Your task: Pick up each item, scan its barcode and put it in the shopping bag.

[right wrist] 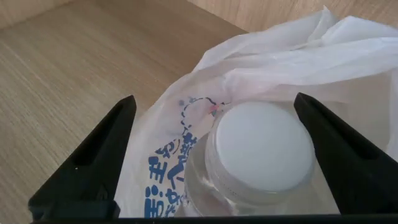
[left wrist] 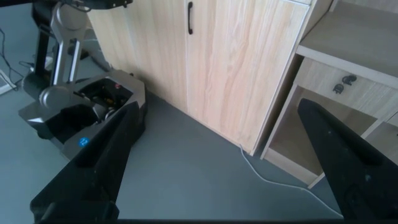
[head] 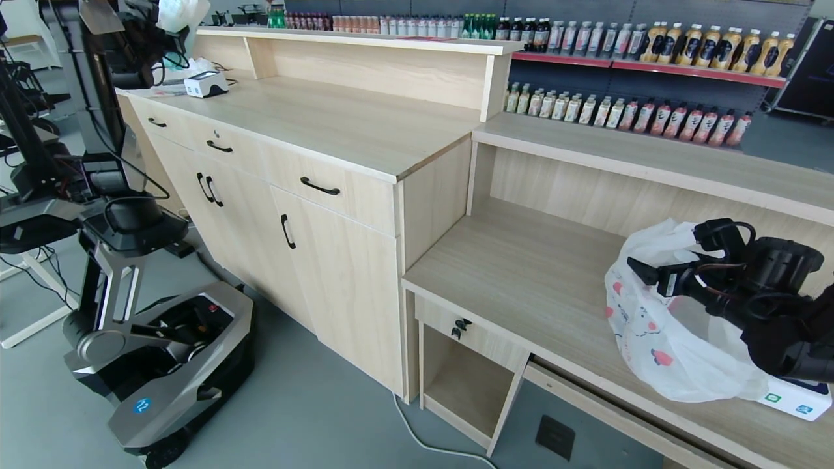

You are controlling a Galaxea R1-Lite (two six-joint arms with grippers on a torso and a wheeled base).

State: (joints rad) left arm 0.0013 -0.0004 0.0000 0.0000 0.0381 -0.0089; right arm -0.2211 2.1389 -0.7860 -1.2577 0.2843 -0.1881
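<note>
Nearest, the right pincer (right wrist: 214, 99) hangs directly above the mouth of the white plastic shopping bag (head: 658, 339). Its jaws are spread wide and grip nothing. Below them, a clear bottle with a white cap (right wrist: 261, 149) stands upright and appears to sit inside the bag, with the film gathered around it. We judge this placement deliberate: a pincer centred over the opening lets an item drop in without catching the loose plastic.

The bag rests on the lower desk (head: 521, 273). It slumps against a small white box-shaped device (head: 798, 397), possibly the scanner, which lies just beside it.

The left pincer (left wrist: 217, 106) hangs low over the grey floor (left wrist: 186, 162), well apart from the bag, with its jaws parted and empty. We take this as a parked position.

Beyond it stands the wooden cabinet (left wrist: 236, 62). Farthest back are the shelves of bottled drinks (head: 625, 114).
</note>
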